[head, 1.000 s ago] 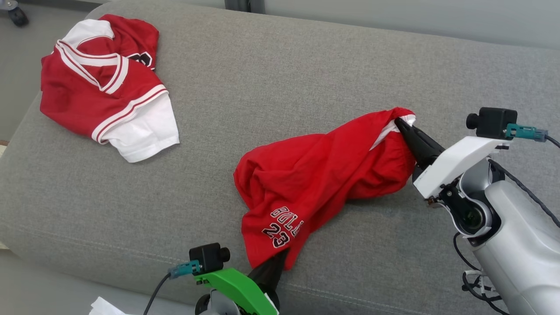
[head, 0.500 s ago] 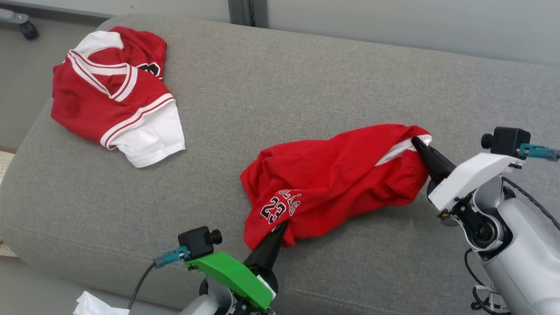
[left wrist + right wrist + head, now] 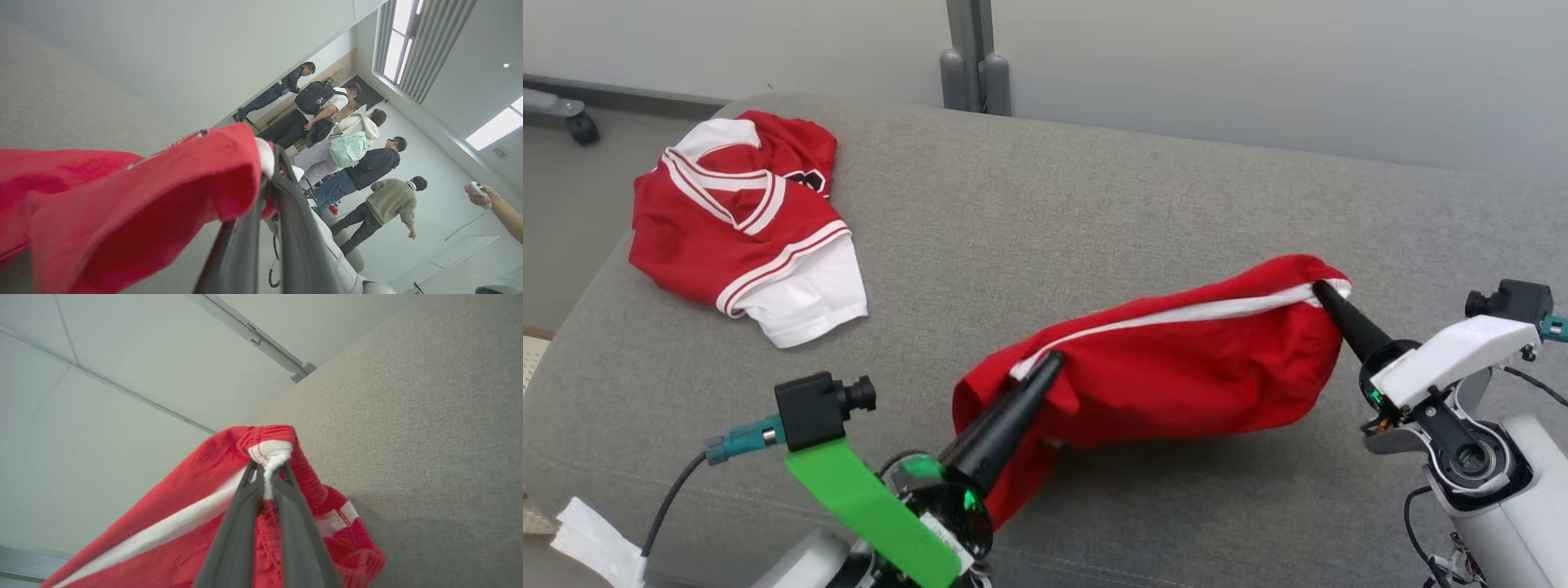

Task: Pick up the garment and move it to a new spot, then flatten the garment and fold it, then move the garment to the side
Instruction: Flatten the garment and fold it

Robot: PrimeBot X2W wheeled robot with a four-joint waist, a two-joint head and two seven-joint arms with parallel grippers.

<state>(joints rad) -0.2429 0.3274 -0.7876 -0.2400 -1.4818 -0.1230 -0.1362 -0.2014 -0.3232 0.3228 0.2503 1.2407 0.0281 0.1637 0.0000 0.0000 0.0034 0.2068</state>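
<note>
Hanging between the two grippers, above the sofa (image 3: 1094, 188): one pair of shorts (image 3: 1176, 376), red, with a white stripe (image 3: 1176, 314) running along the upper edge.

- Left gripper (image 3: 1054, 359): fingers (image 3: 1005, 415) clenched on the near-left end of the striped edge.
- Right gripper (image 3: 1319, 287): fingers pinched on the gathered white end at the far right.
- Shorts, position: strung out between the two, belly sagging. The lowest fold hangs by the left arm, and I cannot tell whether it brushes the sofa.
- Jersey (image 3: 743, 220): lying on the far-left end of the sofa, well apart from the shorts.

Step in hand, as I judge it: carrying the shorts to a new spot.

- Travel both arms together so the span neither slackens nor strains.
- Hold high enough that the belly clears the sofa.
- Set down on a bare grey stretch away from the jersey, striped edge taut, so less flattening is needed.

What each view adds:

- Head view: the whole span, the jersey and the free room on the sofa.
- Left wrist view: cloth bunched over the fingers. Beyond it are people (image 3: 351, 151) standing in the room and a hand (image 3: 481, 195) with a controller (image 3: 474, 188) at the edge.
- Right wrist view: the pinch up close, white cloth nipped between the tips, and a wall rail (image 3: 253, 335) behind.
</note>
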